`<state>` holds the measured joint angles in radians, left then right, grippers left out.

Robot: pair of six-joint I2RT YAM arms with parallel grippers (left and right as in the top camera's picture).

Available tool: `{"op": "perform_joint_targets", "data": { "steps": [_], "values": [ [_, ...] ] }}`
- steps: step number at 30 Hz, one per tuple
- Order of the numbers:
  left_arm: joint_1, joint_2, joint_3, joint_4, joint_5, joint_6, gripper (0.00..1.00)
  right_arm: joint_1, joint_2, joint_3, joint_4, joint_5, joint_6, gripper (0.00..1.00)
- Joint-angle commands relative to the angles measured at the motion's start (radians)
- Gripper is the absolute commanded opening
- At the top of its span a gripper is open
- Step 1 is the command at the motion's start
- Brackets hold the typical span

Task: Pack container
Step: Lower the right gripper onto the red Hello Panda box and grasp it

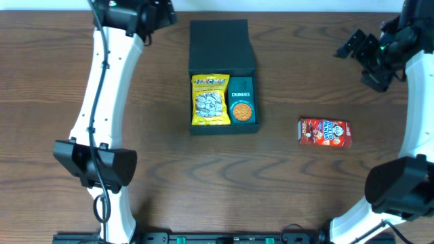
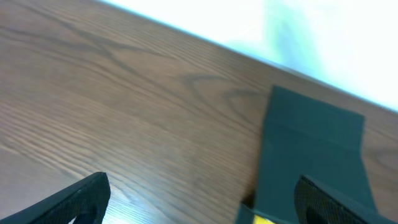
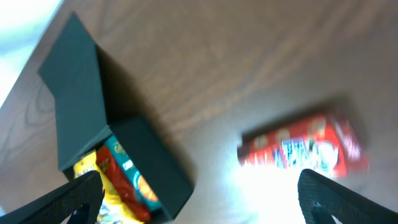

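The dark teal container (image 1: pixel 222 49) sits at the table's centre with its flap lid open toward the far edge. Inside lie a yellow snack bag (image 1: pixel 209 100) and a small teal Chunkies box (image 1: pixel 242 107). A red snack packet (image 1: pixel 325 132) lies on the wood to its right. My left gripper (image 1: pixel 157 15) is open and empty at the far left of the container; the lid shows in the left wrist view (image 2: pixel 314 149). My right gripper (image 1: pixel 359 51) is open and empty at the far right. The right wrist view shows the container (image 3: pixel 143 155) and the red packet (image 3: pixel 298 148).
The brown wooden table (image 1: pixel 169 183) ends at a white far edge (image 2: pixel 249 25). Both arm bases stand at the near edge, left (image 1: pixel 95 163) and right (image 1: pixel 397 186).
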<state>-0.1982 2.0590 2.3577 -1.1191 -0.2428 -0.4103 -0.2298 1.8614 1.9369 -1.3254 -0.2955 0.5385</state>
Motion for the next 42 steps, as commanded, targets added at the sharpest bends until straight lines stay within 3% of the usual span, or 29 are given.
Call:
{"op": "perform_joint_targets", "data": {
  "steps": [1, 9, 16, 23, 42],
  "values": [
    [0.063, 0.014, 0.000, 0.009, -0.022, 0.014, 0.95, 0.023, 0.003, -0.018, -0.055, 0.056, 0.281, 0.99],
    [0.242, 0.014, 0.000, 0.020, 0.106, 0.014, 0.95, 0.166, 0.003, -0.179, -0.082, 0.174, 0.716, 0.99],
    [0.336, 0.014, 0.000, 0.020, 0.132, 0.014, 0.95, 0.223, 0.003, -0.308, -0.080, 0.251, 0.928, 0.99],
    [0.379, 0.014, 0.000, 0.020, 0.139, 0.014, 0.95, 0.207, 0.003, -0.435, -0.025, 0.269, 0.925, 0.99],
    [0.379, 0.014, 0.000, 0.013, 0.166, 0.015, 0.95, 0.141, 0.003, -0.640, 0.251, 0.323, 0.708, 0.99]
  ]
}}
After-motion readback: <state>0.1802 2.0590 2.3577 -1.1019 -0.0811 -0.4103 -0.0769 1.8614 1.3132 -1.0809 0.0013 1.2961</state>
